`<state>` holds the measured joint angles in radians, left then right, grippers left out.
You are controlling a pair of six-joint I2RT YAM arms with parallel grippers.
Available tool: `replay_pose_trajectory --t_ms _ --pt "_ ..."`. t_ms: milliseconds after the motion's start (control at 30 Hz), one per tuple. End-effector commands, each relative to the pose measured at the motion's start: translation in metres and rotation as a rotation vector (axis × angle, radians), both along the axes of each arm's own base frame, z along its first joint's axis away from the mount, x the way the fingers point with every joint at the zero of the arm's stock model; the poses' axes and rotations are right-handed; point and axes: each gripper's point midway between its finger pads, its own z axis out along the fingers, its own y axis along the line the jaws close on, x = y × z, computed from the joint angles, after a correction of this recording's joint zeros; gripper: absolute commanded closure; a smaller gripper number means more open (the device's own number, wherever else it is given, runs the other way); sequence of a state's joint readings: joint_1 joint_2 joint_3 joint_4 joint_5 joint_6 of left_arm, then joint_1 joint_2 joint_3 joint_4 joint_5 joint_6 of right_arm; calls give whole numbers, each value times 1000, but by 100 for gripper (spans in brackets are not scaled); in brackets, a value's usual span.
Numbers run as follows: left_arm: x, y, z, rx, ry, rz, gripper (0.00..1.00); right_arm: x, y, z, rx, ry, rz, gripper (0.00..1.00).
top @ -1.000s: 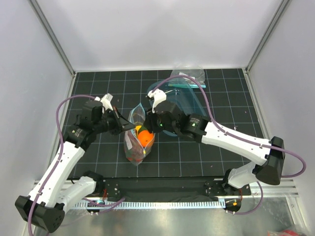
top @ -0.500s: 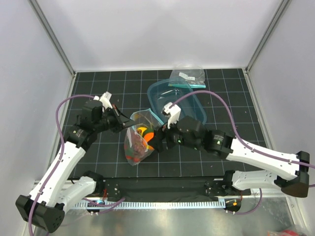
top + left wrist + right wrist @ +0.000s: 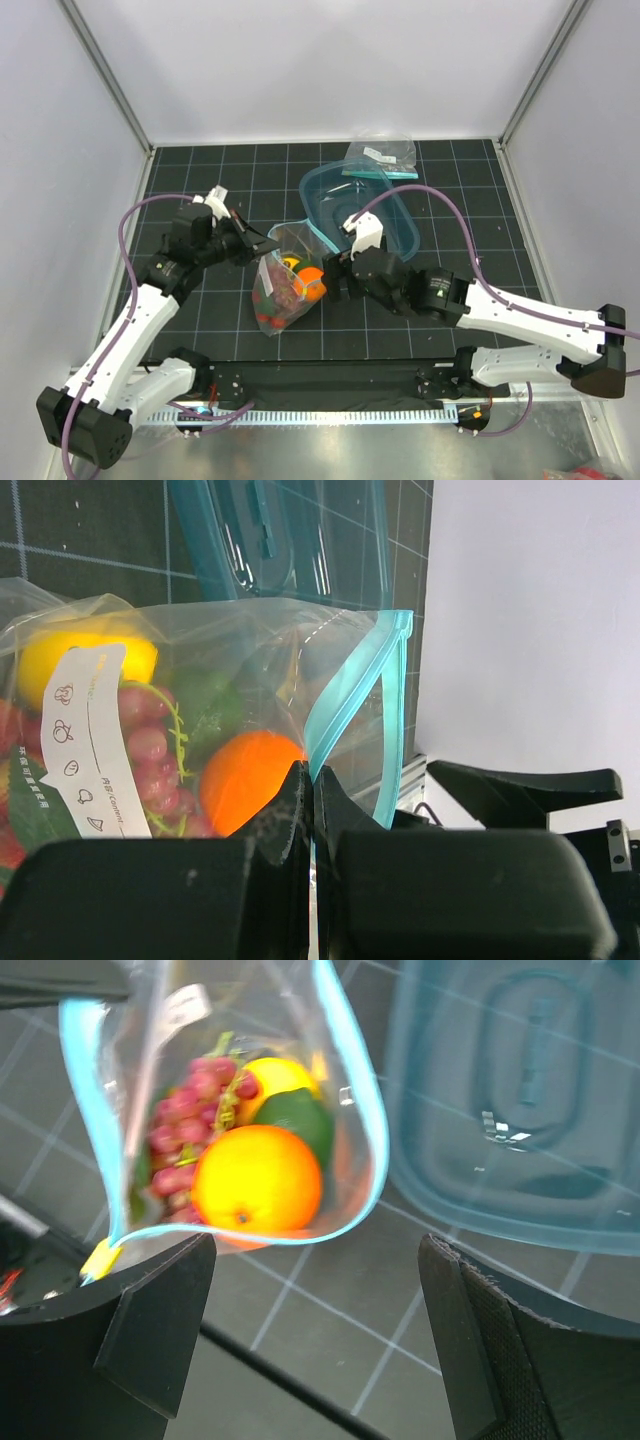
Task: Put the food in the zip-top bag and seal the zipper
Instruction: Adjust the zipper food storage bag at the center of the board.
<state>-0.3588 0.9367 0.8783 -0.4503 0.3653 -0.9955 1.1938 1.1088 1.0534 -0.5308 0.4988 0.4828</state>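
The zip-top bag [image 3: 283, 290] stands open in the middle of the mat. It holds the orange [image 3: 312, 281], lemon [image 3: 60, 655], lime [image 3: 305, 1120], grape bunch [image 3: 150, 750] and red strawberries [image 3: 268, 318]. My left gripper [image 3: 262, 246] is shut on the teal zipper [image 3: 350, 695] at the mouth's left end, its jaws [image 3: 312, 780] pinched on the strip and holding the mouth up. My right gripper [image 3: 335, 285] is open and empty just right of the bag. In the right wrist view it [image 3: 315, 1290] is just short of the open mouth and the orange [image 3: 257, 1180].
The teal translucent tub [image 3: 362, 205] lies behind and right of the bag, close to the right arm. It also shows in the right wrist view [image 3: 520, 1110]. A smaller clear bag [image 3: 381, 157] lies at the back edge of the mat.
My right gripper has drawn back from over the bag mouth toward the near right. The orange now lies inside the bag. The left gripper keeps its hold.
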Motion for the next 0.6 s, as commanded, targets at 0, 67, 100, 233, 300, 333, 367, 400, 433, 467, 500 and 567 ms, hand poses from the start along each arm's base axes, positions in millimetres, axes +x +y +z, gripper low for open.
replay_pose_trajectory --t_ms 0,67,100,233,300,333,367,400,433,467,500,567 --pt "7 -3 27 -28 -86 -9 100 22 -13 30 -8 -70 -133 11" --pt "6 -3 26 -26 -84 -10 100 32 -13 26 -37 -37 -152 13" --pt "6 -3 24 -23 -78 -10 100 36 -12 23 -43 -20 -154 13" --pt "6 -1 24 -14 -85 -7 100 49 -2 -1 -82 52 -155 27" --pt "6 0 24 -7 -88 -2 100 56 3 -14 -92 97 -147 39" --pt "6 0 25 -4 -92 -1 100 56 3 -13 -84 106 -140 43" --pt "7 0 27 -3 -97 -2 100 57 7 -22 -103 129 -129 49" --pt "7 1 26 1 -94 -2 100 59 10 -21 -97 133 -124 66" --pt "7 1 27 4 -95 -2 100 62 12 -22 -100 134 -120 75" --pt "8 1 29 4 -98 0 100 65 16 -22 -106 129 -111 84" --pt "9 1 29 4 -97 0 100 70 20 -16 -97 115 -106 99" --pt "12 -1 34 -2 -97 1 100 85 27 -2 -86 87 -103 99"
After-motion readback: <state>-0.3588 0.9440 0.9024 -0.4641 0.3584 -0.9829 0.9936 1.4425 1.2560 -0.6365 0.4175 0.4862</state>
